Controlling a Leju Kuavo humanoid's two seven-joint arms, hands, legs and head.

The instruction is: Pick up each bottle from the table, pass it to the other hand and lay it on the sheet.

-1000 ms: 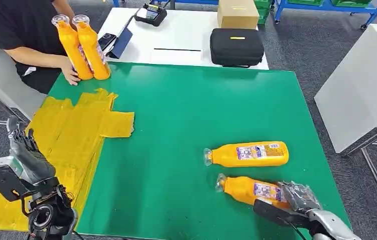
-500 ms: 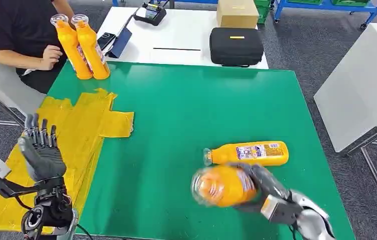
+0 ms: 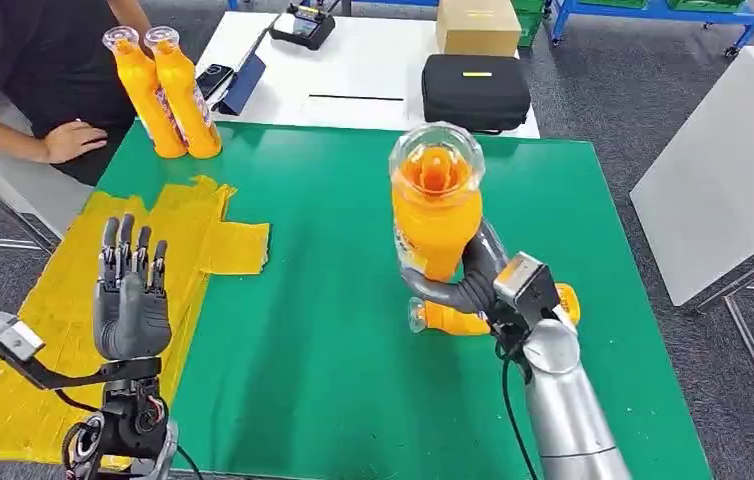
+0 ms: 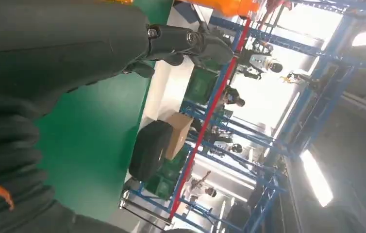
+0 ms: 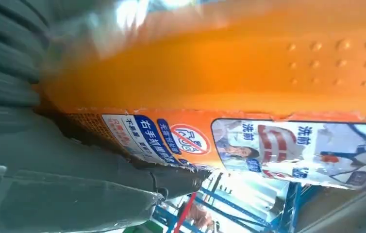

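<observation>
In the head view the right hand (image 3: 473, 282) gripped an orange bottle (image 3: 437, 205) by its lower body and held it high above the green bench (image 3: 353, 300), near upright, long axis vertical, clear cap tipped toward the camera. The left hand (image 3: 131, 295) stood raised over the yellow sheet (image 3: 133, 270), fingers straight and apart, holding nothing. A second bottle (image 3: 450, 320) lay on its side on the bench behind the right wrist, and two more (image 3: 168, 95) stood at the far corner beside a person's hand (image 3: 71, 140). To pass it well, the free upper body should probably be brought to the open palm. In the left wrist view the dark fingers (image 4: 191, 41) lay spread over the bench. In the right wrist view the bottle's label (image 5: 249, 145) ran lengthwise against the hand's grey cover (image 5: 50, 194), pressed close.
</observation>
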